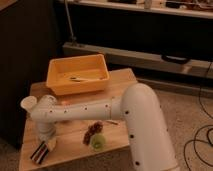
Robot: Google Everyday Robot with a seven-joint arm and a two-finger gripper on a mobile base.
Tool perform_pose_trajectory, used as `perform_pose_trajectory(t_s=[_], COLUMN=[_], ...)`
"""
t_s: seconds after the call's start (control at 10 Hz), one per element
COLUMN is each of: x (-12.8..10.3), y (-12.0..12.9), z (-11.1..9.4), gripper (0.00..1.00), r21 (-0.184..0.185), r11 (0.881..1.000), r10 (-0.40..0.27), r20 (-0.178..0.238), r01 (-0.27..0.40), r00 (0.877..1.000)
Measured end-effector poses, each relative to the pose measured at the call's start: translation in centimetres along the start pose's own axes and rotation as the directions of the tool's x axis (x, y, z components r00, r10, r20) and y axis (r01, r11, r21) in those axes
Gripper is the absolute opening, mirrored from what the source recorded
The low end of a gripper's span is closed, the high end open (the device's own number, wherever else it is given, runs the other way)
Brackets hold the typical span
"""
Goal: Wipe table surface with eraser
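The eraser (39, 152) is a dark block with pale stripes. It rests tilted on the wooden table (120, 82) near the front left corner. My gripper (46, 146) hangs from the white arm's wrist (42, 117), points down at the table's left side and is shut by the eraser. The white arm (100, 110) reaches across the table from the right.
A yellow bin (77, 75) holding a thin utensil stands at the back of the table. A bunch of dark grapes (92, 131) and a green round object (98, 142) lie near the front middle. Dark cabinets and cables surround the table.
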Motion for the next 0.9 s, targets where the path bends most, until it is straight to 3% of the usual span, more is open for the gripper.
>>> perform_pose_trajectory(t_s=[0.5, 0.9], x=[-4.6, -7.5], y=[0.3, -2.8], z=[-2.4, -4.2], gripper=[0.0, 0.0], r21=[-0.035, -0.059], r11=[0.995, 0.979], r10=[0.09, 0.198], r20=[0.003, 0.023], r01=[-0.089, -0.197], r00=[0.996, 0.98])
